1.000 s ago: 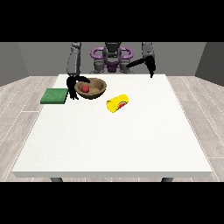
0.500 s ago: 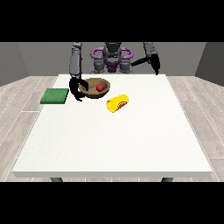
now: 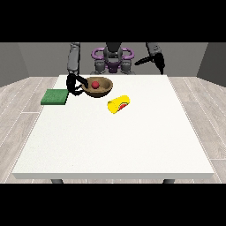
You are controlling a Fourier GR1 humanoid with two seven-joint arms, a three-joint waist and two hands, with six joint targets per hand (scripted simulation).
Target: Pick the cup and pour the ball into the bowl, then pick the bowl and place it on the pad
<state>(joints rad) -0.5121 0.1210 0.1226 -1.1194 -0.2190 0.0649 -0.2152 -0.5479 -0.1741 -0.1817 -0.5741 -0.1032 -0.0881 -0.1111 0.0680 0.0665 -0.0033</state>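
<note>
Nearest you, the white table (image 3: pixel 114 150) runs bare and flat, a smooth matte slab with square edges.

Next comes the yellow cup (image 3: pixel 119 104), lying on its side near the middle of the table with its mouth turned your way and a red mark on its outer side showing. It is a smooth cylinder, and you can take its lying there with nothing in it as a sign the pour is done.

Just behind it sits the brown bowl (image 3: pixel 99 87), round, shallow and wood-toned, with the small red ball (image 3: pixel 95 84) resting inside.

The hand at the view's left (image 3: pixel 74 85) is at the bowl's left rim, its fingers curled toward the edge. It looks to be taking hold there for the lift, but you cannot tell whether it has truly closed on the rim.

Left of that hand the green pad (image 3: pixel 54 96) lies flat at the table's edge, a thin rectangle with a duller, cloth-like look, close enough for a short sideways carry.

Farthest off, the hand at the view's right (image 3: pixel 158 61) hangs raised above the back edge, holding nothing; its fingers are too small to read.
</note>
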